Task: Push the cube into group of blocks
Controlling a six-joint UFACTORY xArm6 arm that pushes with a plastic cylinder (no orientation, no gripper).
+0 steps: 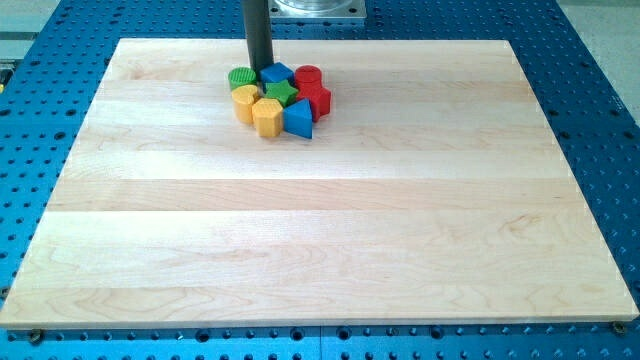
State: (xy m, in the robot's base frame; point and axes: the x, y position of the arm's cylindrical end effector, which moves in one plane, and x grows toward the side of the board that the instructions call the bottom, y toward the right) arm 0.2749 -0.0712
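A tight group of blocks sits near the view's top, left of centre. The blue cube (277,74) is at the group's top edge, touching the green star (281,92). Around them are a green cylinder (241,78), a yellow heart-shaped block, a yellow hexagonal block (267,116), a blue triangular block (299,119), a red cylinder (308,77) and a red block (317,99). My tip (260,68) stands at the group's top edge, between the green cylinder and the blue cube, close against the cube's left side.
The wooden board (320,230) lies on a blue perforated table (50,120). The arm's metal base (318,8) is at the view's top centre.
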